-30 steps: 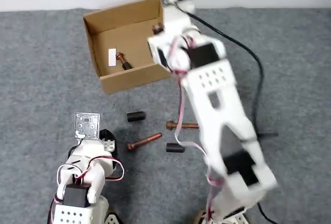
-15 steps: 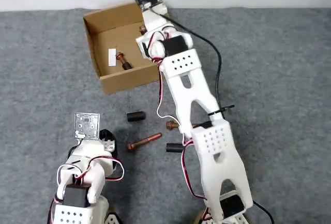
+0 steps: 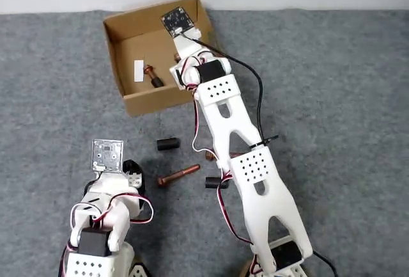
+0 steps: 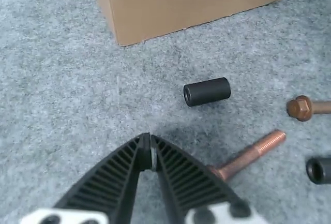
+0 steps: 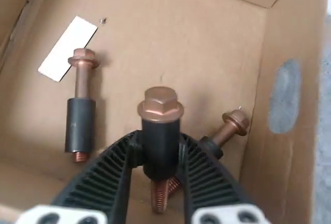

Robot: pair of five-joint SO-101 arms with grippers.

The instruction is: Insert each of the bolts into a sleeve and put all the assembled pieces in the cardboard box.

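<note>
My right gripper (image 5: 160,146) is starting to open around an assembled piece (image 5: 161,125), a copper bolt in a black sleeve, held over the floor of the cardboard box (image 3: 123,32). Two more assembled pieces lie in the box, one by a white label (image 5: 80,111) and one against the wall (image 5: 228,129). On the carpet lie a loose sleeve (image 4: 207,91), a bolt (image 4: 249,154), a second bolt (image 4: 304,107) and a second sleeve (image 4: 319,169). My left gripper (image 4: 148,145) is shut with nothing in it, low over the carpet short of the first sleeve.
The right arm (image 3: 239,155) stretches from the front edge across the loose parts and covers most of one bolt (image 3: 210,155). Grey carpet runs open to the left and right. A white wall borders the far side.
The right arm has swung left and lowered, carrying the assembled piece from the box's right wall to over the box floor. The left arm has stayed still.
</note>
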